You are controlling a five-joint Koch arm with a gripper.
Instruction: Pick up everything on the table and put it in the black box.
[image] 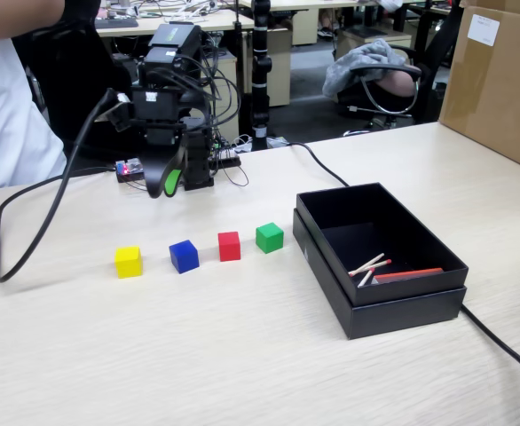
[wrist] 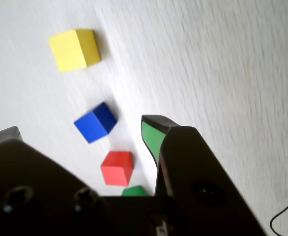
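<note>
Four small cubes stand in a row on the pale wooden table: yellow (image: 129, 261), blue (image: 184, 256), red (image: 229, 246) and green (image: 270, 237). The black box (image: 349, 306) stands open to their right, holding a few pale sticks (image: 367, 266) and a red flat piece (image: 408, 275). My gripper (image: 164, 186) hangs above the table behind the cubes, open and empty. In the wrist view the gripper (wrist: 80, 130) has its jaws wide apart, with the yellow cube (wrist: 75, 49), blue cube (wrist: 95, 123), red cube (wrist: 117, 168) and green cube (wrist: 134, 191) on the table below.
A black cable (image: 29, 231) loops over the table's left side, and another (image: 508, 355) runs past the box's right. A cardboard box (image: 500, 80) stands at the far right. A person in white (image: 7, 115) is at the left edge.
</note>
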